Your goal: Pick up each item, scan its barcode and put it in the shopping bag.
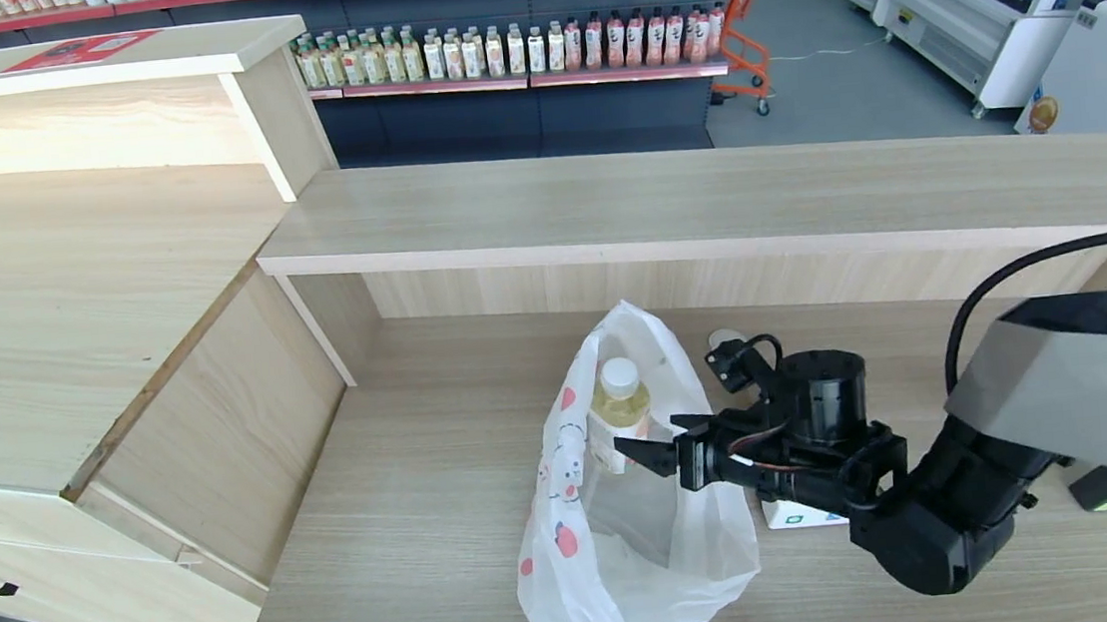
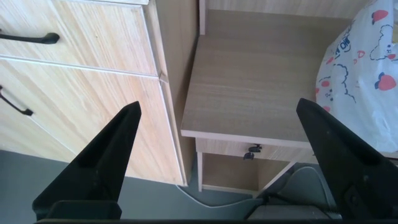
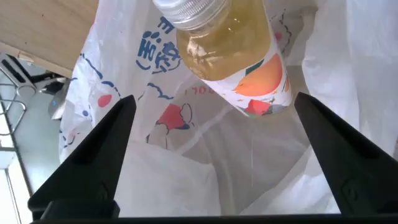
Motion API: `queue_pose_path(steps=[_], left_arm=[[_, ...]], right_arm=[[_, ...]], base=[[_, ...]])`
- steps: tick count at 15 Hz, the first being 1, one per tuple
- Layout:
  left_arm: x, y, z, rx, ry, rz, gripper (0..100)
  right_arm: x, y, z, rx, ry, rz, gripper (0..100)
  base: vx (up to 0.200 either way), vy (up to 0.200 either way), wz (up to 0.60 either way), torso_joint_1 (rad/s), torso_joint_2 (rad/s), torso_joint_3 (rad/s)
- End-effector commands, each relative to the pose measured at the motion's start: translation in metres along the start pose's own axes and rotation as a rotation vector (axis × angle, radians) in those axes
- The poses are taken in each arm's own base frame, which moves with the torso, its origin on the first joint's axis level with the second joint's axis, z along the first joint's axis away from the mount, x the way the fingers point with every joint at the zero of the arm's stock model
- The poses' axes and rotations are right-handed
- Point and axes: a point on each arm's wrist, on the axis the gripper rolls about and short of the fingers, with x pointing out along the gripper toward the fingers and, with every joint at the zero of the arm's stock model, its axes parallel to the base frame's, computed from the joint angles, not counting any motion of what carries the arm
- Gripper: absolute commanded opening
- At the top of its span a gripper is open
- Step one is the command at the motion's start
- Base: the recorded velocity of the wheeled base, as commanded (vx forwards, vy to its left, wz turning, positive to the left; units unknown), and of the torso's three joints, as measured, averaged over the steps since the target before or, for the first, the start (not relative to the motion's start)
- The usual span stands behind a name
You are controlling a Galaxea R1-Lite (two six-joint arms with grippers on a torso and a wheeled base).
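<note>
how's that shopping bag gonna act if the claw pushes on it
Probably floppy: the thin shopping bag is crumpled and see-through, so it should cave in rather than slide whole. Likely light itself, though the drink bottle inside may anchor it or tip.

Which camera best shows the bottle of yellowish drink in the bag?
The right wrist view: the clear plastic bottle of yellowish drink is close up, cap and orange label plain. The head view shows it small, upright in the white printed shopping bag. The left wrist view faces the bag's outer side.
</note>
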Motion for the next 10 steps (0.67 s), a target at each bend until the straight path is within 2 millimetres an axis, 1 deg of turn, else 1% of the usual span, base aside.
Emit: queue_pose_path(steps=[1,2,3,4,5,6,7,8,9,10], left_arm=[[0.0,0.0,0.0,-0.001,0.0,0.0,100],[0.0,0.0,0.0,-0.001,0.0,0.0,100],[0.0,0.0,0.0,-0.001,0.0,0.0,100],[0.0,0.0,0.0,-0.001,0.0,0.0,100],[0.0,0.0,0.0,-0.001,0.0,0.0,100],[0.0,0.0,0.0,-0.001,0.0,0.0,100],[0.0,0.0,0.0,-0.001,0.0,0.0,100],[0.0,0.0,0.0,-0.001,0.0,0.0,100],[0.0,0.0,0.0,-0.001,0.0,0.0,100],[0.0,0.0,0.0,-0.001,0.0,0.0,100]], right_arm=[[-0.034,0.012,0.026,0.034,-0.025,-0.008,100],[-0.055,0.015,0.033,0.072,-0.01,-0.023,100],[-0.07,0.018,0.037,0.101,-0.004,-0.035,100],[-0.094,0.023,0.044,0.118,-0.012,-0.048,100],[-0.117,0.026,0.05,0.112,-0.037,-0.071,100],[-0.132,0.026,0.053,0.103,-0.06,-0.09,100],[-0.167,0.026,0.059,0.064,-0.124,-0.144,100],[-0.198,0.023,0.053,0.019,-0.131,-0.244,100],[-0.226,0.026,0.043,0.008,-0.133,-0.354,100],[-0.257,0.037,0.027,0.023,-0.134,-0.468,100]], base=[[0.0,0.0,0.0,0.0,0.0,0.0],[0.0,0.0,0.0,0.0,0.0,0.0],[0.0,0.0,0.0,0.0,0.0,0.0],[0.0,0.0,0.0,0.0,0.0,0.0],[0.0,0.0,0.0,0.0,0.0,0.0],[0.0,0.0,0.0,0.0,0.0,0.0],[0.0,0.0,0.0,0.0,0.0,0.0],[0.0,0.0,0.0,0.0,0.0,0.0],[0.0,0.0,0.0,0.0,0.0,0.0],[0.0,0.0,0.0,0.0,0.0,0.0]])
